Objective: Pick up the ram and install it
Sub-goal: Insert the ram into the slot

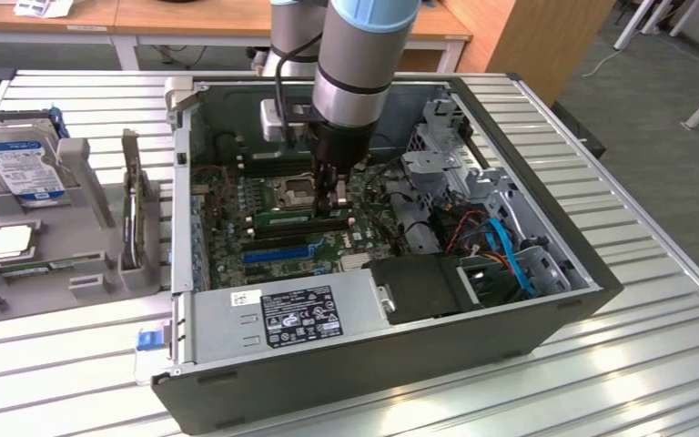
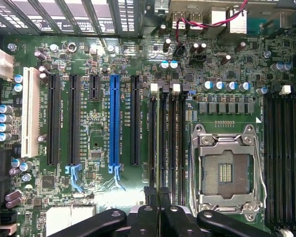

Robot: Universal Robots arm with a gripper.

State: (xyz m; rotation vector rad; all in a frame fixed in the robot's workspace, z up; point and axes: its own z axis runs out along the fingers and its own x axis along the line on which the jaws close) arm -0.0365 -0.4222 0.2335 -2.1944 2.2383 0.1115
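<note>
My gripper hangs inside the open computer case, low over the motherboard and next to the empty processor socket. In the wrist view its black fingers meet over the near end of the black memory slots, and the gripper is shut on the ram, a thin green stick. The ram stands at these slots, and the socket looks empty. Another thin green stick lies in the grey holder outside the case, at the exterior view's left.
The holder also carries a hard drive, a square silver chip and an upright card. Inside the case are the power supply, a drive cage and blue cables. Expansion slots lie beside the memory slots.
</note>
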